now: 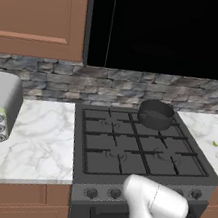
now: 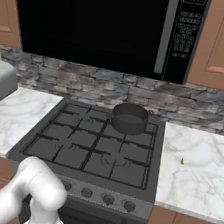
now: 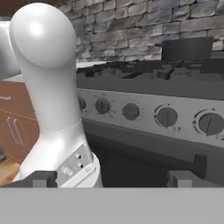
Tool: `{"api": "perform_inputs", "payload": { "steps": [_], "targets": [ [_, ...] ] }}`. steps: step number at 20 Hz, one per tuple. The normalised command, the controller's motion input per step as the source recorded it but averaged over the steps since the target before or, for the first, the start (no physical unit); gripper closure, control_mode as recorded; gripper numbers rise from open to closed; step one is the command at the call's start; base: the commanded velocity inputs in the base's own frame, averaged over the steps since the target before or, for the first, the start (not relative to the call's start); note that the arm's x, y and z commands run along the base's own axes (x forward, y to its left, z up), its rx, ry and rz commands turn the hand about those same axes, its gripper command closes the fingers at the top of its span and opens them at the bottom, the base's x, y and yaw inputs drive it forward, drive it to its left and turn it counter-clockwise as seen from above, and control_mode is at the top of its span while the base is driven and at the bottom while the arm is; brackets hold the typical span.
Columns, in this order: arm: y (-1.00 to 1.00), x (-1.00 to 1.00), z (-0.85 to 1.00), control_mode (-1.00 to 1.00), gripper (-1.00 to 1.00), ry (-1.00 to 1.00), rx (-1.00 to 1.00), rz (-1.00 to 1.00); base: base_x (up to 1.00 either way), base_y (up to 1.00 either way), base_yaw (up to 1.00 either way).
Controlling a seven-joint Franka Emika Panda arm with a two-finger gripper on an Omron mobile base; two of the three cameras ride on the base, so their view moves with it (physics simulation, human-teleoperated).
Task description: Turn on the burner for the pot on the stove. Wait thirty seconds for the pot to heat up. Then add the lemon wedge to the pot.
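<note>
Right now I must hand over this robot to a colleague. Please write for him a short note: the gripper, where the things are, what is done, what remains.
Gripper: open, holding nothing, low in front of the stove, facing the knobs.
Pot: on the back right burner, looks empty.
Lemon wedge: on the counter to the right of the stove, apart from the pot.
Done: nothing visible; no flame shows and no knob is touched.
Left: turn the knob for the pot's burner, wait thirty seconds, then put the lemon wedge into the pot.
</note>
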Motion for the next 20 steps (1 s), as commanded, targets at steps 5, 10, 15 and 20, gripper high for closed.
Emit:
{"api": "perform_inputs", "payload": {
  "steps": [5,10,15,20],
  "targets": [
    [0.00,0.13,-0.09,-1.00,-1.00,-0.31,0.00,-0.06,0.00,0.00,0.00],
    [0.03,0.19,-0.09,-1.00,-1.00,-0.25,0.00,-0.11,0.00,0.00,0.00],
    [0.02,0.31,-0.13,-1.00,-1.00,-0.16,0.01,-0.09,0.00,0.00,0.00],
    [0.00,0.44,-0.11,-1.00,-1.00,-0.05,0.01,-0.03,0.00,0.00,0.00]
  ]
}}
